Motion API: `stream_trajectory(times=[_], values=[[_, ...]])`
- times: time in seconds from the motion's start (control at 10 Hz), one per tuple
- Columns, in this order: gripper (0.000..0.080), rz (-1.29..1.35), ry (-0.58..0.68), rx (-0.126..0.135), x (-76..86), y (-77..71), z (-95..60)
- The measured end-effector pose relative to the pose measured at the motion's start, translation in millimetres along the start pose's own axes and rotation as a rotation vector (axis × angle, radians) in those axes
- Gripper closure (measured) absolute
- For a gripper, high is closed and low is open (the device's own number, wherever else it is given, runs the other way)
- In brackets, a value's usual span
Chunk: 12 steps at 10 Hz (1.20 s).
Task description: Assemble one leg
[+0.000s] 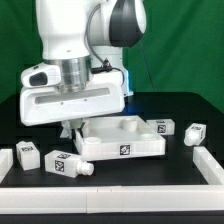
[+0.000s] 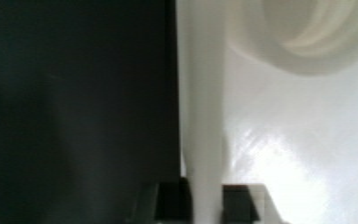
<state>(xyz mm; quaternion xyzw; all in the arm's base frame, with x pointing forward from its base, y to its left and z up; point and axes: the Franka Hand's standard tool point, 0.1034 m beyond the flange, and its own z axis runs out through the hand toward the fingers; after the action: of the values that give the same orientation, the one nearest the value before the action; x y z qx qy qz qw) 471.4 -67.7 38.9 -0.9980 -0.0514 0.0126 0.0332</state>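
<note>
The large white tray-like frame lies on the black table in the middle. My gripper reaches down at its corner on the exterior view's left. In the wrist view my gripper has one dark finger on each side of the frame's thin wall and is shut on it. A round socket shows inside the frame. Several legs lie loose: two in front on the exterior view's left, two on its right.
Low white barriers stand at the table's edges on the exterior view's left and right. The arm's wide white hand body hangs over the frame's rear corner and hides part of it.
</note>
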Motion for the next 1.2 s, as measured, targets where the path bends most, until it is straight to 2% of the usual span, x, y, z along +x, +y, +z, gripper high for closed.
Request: stream_trajectory(times=[0.1,0.2,0.4,0.6,1.0,1.2], values=[[0.0747,0.034,-0.010,0.011,8.7,-11.8,-4.5],[0.0747,0.055,-0.008,0.016,20.8,-15.8,-8.3],[0.0747,0.057,-0.001,0.010,36.9,-21.7,-0.2],[0.0747,0.040,0.010,0.002,41.6,-17.5,5.2],[0.0747,0.055,-0.001,0.007,41.2,-18.3,7.2],[0.0747,0.101,-0.019,0.023,69.0,-17.4,8.4]])
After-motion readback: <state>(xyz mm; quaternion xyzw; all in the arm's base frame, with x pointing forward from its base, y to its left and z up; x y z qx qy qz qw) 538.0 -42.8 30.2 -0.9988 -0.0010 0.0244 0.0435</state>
